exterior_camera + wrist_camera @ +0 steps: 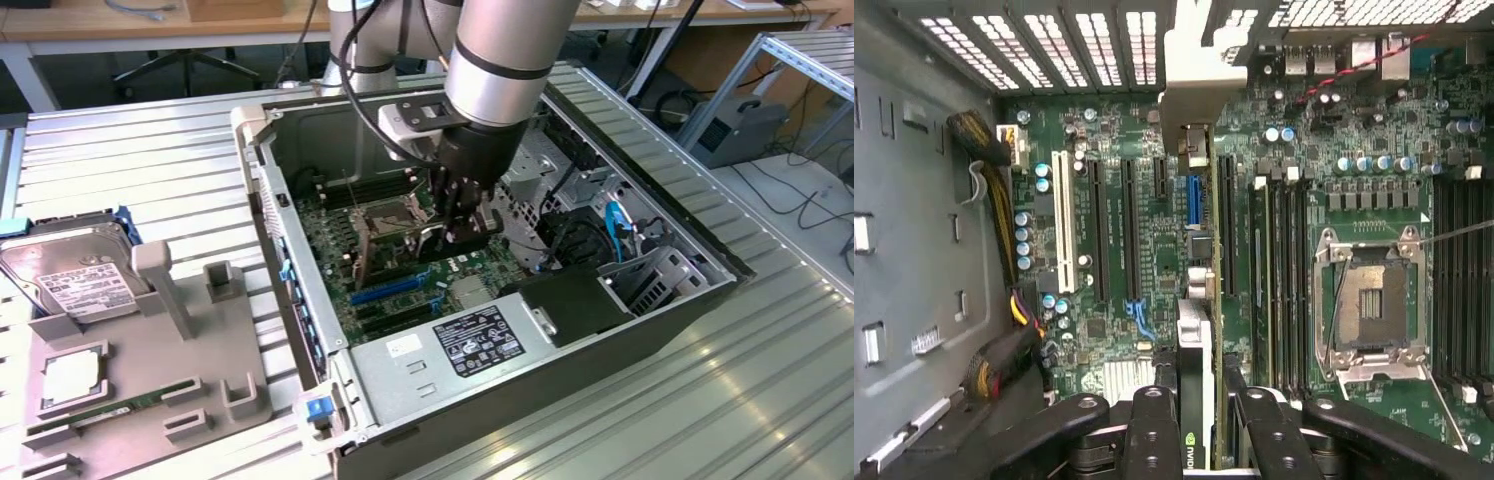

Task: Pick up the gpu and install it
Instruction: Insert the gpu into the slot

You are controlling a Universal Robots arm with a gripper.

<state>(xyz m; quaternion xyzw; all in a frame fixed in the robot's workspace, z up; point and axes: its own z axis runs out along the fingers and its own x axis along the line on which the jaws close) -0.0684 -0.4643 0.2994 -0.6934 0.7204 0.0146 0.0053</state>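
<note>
Inside case (pixel 607 385), gripper (pixel 457 228) holds gpu (pixel 1192 400) over slots (pixel 1099 230); cpu socket (pixel 1374 300) beside

one gpu (pixel 1194 400), one hard drive (pixel 74 275), one memory stick (pixel 118 408), one computer case (pixel 601 350).

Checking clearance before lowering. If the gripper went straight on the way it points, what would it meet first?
The gripper, shut on the gpu, points down into the case. The card's lower edge would probably reach the motherboard first, around its expansion slots; depth is unclear.
</note>
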